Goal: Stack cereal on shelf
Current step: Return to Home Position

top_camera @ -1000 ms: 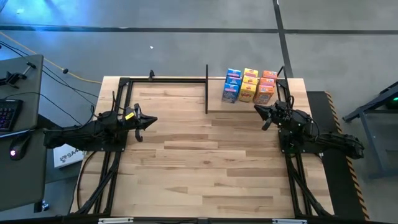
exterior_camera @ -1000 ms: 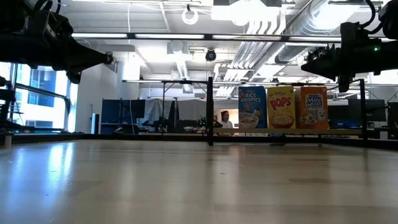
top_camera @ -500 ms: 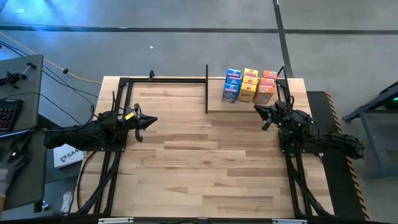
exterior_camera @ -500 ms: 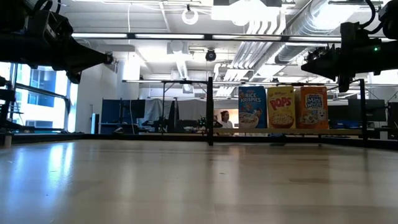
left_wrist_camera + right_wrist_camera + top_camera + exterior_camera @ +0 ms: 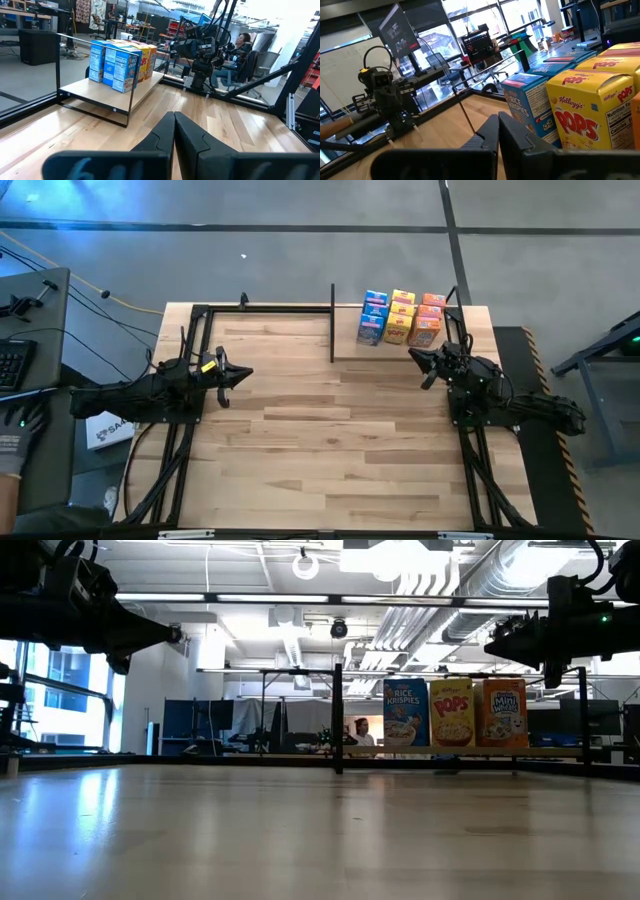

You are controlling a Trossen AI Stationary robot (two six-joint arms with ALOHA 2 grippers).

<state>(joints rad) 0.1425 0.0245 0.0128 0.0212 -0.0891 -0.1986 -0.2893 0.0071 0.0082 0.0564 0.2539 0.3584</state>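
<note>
The cereal boxes (image 5: pixel 402 317) stand upright on the shelf (image 5: pixel 346 348) in three lines running near to far: one blue, one yellow, one orange. Seen level, three printed fronts show side by side, blue on the left, yellow in the middle, orange on the right. How many stand behind each front cannot be counted surely. The one shelf, a light board with black posts, sits at the table's (image 5: pixel 300 440) far right corner. Of the two grippers, the right gripper (image 5: pixel 413 356) hangs just beside the shelf's near edge, fingers pressed together, holding nothing. The left gripper (image 5: pixel 247 374) hangs over the table's left side, well apart from the shelf, likewise pressed together and empty.
</note>
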